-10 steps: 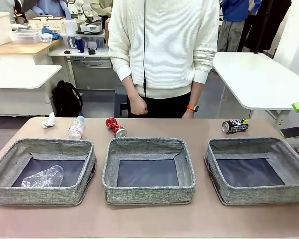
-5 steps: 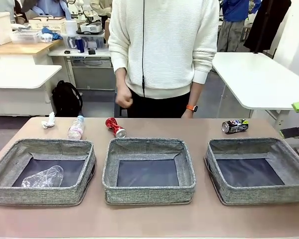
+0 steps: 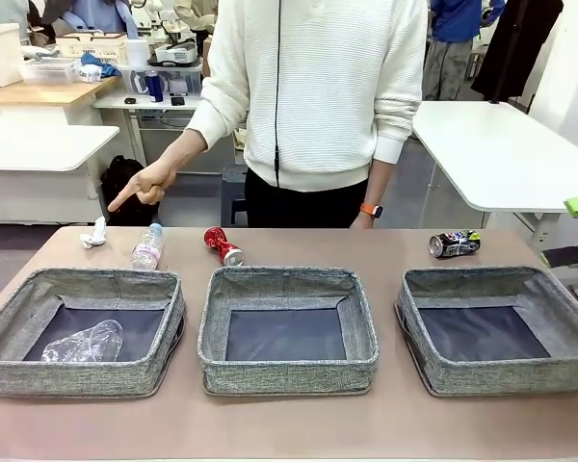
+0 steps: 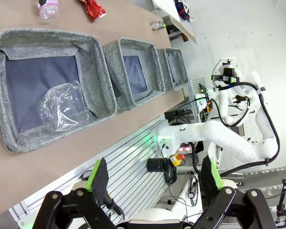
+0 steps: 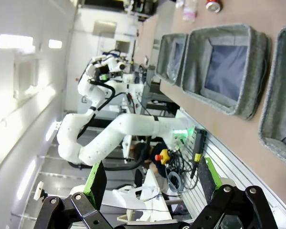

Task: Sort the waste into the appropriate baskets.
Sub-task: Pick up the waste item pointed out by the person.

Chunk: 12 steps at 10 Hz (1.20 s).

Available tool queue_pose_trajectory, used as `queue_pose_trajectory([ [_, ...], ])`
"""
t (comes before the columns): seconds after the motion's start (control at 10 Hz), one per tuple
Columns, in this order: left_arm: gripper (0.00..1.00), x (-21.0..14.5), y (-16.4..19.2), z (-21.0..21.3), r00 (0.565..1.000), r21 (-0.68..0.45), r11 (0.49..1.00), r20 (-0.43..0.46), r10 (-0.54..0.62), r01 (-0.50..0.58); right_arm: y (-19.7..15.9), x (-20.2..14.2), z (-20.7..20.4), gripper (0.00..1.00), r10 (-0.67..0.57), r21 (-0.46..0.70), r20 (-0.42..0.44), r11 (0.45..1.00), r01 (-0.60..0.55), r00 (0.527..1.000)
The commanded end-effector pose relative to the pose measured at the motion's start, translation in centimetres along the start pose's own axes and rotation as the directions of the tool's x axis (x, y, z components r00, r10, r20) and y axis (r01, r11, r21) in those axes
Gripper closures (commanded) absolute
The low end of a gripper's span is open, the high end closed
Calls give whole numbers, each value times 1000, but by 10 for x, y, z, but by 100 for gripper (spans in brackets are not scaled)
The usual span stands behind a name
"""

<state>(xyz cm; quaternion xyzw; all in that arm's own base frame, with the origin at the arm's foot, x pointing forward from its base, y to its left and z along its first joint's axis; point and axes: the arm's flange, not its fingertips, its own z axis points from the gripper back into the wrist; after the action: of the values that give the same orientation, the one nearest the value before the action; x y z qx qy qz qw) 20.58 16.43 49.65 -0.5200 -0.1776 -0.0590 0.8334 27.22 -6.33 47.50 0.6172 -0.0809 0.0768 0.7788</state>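
the person's hand (image 3: pixel 146 185) points down at the crumpled white paper (image 3: pixel 95 234) by the table's far left corner, likely cueing the next pick, while the left gripper (image 4: pixel 155 167) and right gripper (image 5: pixel 151 167) wait off the table, fingers apart and empty, and the crushed clear plastic bottle (image 3: pixel 83 342) lies in the left basket (image 3: pixel 87 279).

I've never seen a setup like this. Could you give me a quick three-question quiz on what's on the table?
1. What lies in the left basket? A) a banana peel B) a crushed clear plastic bottle C) a glass jar
2. True or false: the crushed black can lies on the table beyond the right basket.
3. How many pieces of waste lie on the table outside the baskets?
Key: 1 B. 2 True. 3 Four: crumpled white paper, small clear bottle, crushed red can, crushed black can.
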Motion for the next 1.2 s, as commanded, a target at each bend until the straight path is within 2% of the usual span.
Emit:
queue_pose_trajectory([
  [0.0,0,1,-2,-1,1000,-13,1000,7,-18,18,1,5,-1,0,11,5,22,1000,-11,1000],
  [0.2,0,0,0,0,1000,0,1000,0,0,0,1,5,-1,0,11,5,22,1000,-11,1000],
  [0.3,0,23,-5,-25,998,264,963,-49,-49,61,1,5,-1,0,11,5,22,1000,-11,1000],
  [0.4,0,55,-7,-53,990,575,807,-57,-127,136,1,5,-1,0,11,5,22,1000,-11,1000],
  [0.5,0,87,-6,-81,974,782,590,-95,-208,202,1,5,-1,0,11,5,22,1000,-11,1000],
  [0.6,0,110,-3,-102,950,861,412,-224,-216,297,1,5,-1,0,11,5,22,1000,-11,1000],
  [0.7,0,126,1,-119,953,900,345,-193,-232,266,1,5,-1,0,11,5,22,1000,-11,1000],
  [0.8,0,135,2,-129,956,908,393,-28,-294,147,1,5,-1,0,11,5,22,1000,-11,1000],
  [0.9,0,114,-28,-105,950,630,716,-136,-280,301,1,5,-1,0,11,5,22,1000,-11,1000],
  [1.0,0,114,-28,-105,950,630,716,-136,-280,301,1,5,-1,0,11,5,22,1000,-11,1000],
  [1.1,0,139,-23,-129,938,741,598,-127,-323,306,1,5,-1,0,11,5,22,1000,-11,1000],
])
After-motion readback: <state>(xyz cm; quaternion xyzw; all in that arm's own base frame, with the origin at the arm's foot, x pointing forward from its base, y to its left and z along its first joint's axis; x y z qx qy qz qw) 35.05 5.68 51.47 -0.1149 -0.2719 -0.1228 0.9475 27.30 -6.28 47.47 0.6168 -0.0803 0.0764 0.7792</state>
